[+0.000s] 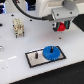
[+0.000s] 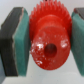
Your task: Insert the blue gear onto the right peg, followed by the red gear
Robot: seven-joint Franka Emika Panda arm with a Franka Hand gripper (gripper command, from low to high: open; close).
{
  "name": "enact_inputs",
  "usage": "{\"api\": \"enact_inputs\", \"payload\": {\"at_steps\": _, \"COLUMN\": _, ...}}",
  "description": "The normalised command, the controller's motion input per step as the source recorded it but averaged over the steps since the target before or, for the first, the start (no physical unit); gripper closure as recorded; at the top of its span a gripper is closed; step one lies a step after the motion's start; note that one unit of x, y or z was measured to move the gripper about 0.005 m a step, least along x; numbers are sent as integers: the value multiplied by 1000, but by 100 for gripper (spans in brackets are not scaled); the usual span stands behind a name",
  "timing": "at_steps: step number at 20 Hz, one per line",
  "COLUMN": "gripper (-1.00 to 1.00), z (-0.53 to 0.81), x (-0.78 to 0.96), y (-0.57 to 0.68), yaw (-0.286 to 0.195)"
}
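The red gear fills the wrist view, its hub hole facing the camera, clamped between two teal pads. In the exterior view my gripper hangs above the table at the exterior view's right, shut on the red gear. Below it and toward the exterior view's left, the blue gear lies flat on the grey black-bordered plate, seated where the right peg stands; that peg's tip shows through the gear. The plate's twin pin stands bare beside it.
A beige and white block-like object stands on the white table at the exterior view's left. A small pale item lies at the left edge. A black cable arcs over the back of the scene.
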Motion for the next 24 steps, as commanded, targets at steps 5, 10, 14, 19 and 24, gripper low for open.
{"api": "enact_inputs", "payload": {"at_steps": 5, "gripper": 100, "z": 403, "x": 526, "y": -248, "yaw": 0}}
{"api": "enact_inputs", "payload": {"at_steps": 10, "gripper": 100, "z": 330, "x": 612, "y": -328, "yaw": 0}}
{"api": "enact_inputs", "payload": {"at_steps": 14, "gripper": 100, "z": 317, "x": 659, "y": -337, "yaw": 0}}
{"api": "enact_inputs", "payload": {"at_steps": 19, "gripper": 100, "z": 272, "x": 716, "y": -300, "yaw": 0}}
{"api": "enact_inputs", "payload": {"at_steps": 24, "gripper": 100, "z": 215, "x": 754, "y": -266, "yaw": 0}}
